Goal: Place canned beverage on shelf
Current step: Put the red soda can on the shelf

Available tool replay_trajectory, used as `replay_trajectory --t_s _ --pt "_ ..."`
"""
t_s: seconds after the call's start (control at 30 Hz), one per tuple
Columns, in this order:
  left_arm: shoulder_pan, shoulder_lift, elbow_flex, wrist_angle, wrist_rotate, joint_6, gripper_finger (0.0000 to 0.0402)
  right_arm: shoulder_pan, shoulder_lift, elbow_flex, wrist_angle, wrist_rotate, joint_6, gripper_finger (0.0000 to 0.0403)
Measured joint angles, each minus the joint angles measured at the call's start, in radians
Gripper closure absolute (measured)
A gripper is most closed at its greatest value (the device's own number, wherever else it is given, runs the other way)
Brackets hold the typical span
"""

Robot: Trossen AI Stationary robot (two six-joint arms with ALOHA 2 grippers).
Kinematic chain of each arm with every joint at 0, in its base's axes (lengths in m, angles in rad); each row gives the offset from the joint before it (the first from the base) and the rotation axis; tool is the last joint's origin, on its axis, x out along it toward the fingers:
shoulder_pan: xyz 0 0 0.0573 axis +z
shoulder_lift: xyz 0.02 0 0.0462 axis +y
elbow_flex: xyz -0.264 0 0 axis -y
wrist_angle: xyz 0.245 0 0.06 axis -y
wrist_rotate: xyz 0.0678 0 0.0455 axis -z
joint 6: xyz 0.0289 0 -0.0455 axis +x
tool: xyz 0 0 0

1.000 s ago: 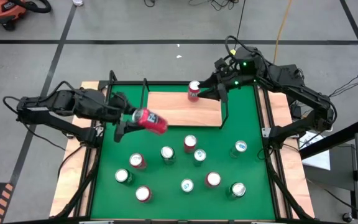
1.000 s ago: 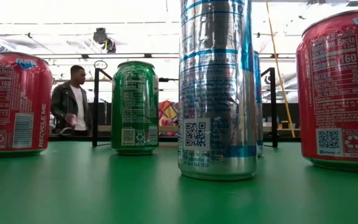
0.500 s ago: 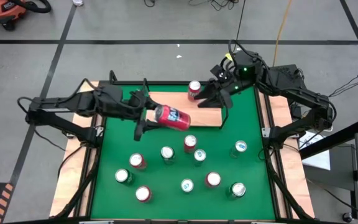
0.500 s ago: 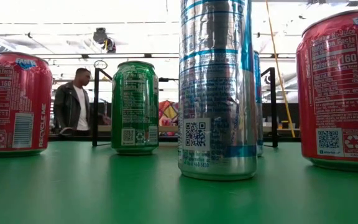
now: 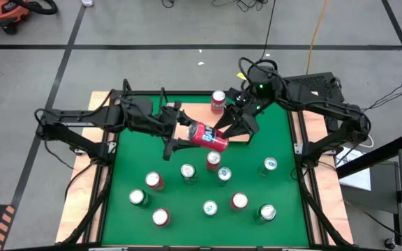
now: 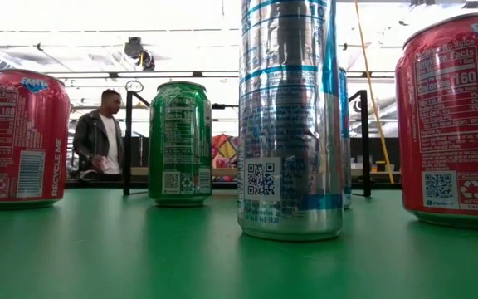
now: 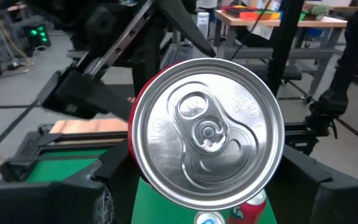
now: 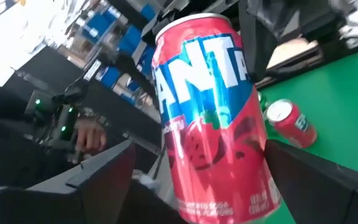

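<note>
Item: red can (image 5: 208, 136), lying on its side in mid-air over the front edge of the shelf (image 5: 237, 134), clamped at its lid end by the left gripper (image 5: 180, 134), lid facing that arm's wrist camera. The right gripper (image 5: 230, 125) stood just beside the can's other end with its fingers spread wide to either side of the body, nothing yet grasped; a second red can (image 5: 218, 100) stood upright at the shelf's back rail. Step judged: hand-over between arms; next, the right fingers needed to close on the can before the left let go, then stand it upright on the board.
</note>
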Motion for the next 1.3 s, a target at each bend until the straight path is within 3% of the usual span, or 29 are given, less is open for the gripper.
replay_trajectory --t_s 0.3,0.73,1.3 --pt "-0.002 0.017 0.0 -0.002 0.027 -0.007 0.0142 -0.001 0.047 0.0 0.005 -0.147 0.036 0.0052" --pt "0.006 0.017 0.0 0.03 0.01 0.028 0.0142 -0.008 0.062 0.0 0.017 -0.17 -0.006 0.0053" --pt "0.007 0.018 0.0 0.083 0.053 0.048 0.0142 -0.001 0.06 0.0 0.066 -0.232 0.115 0.0034"
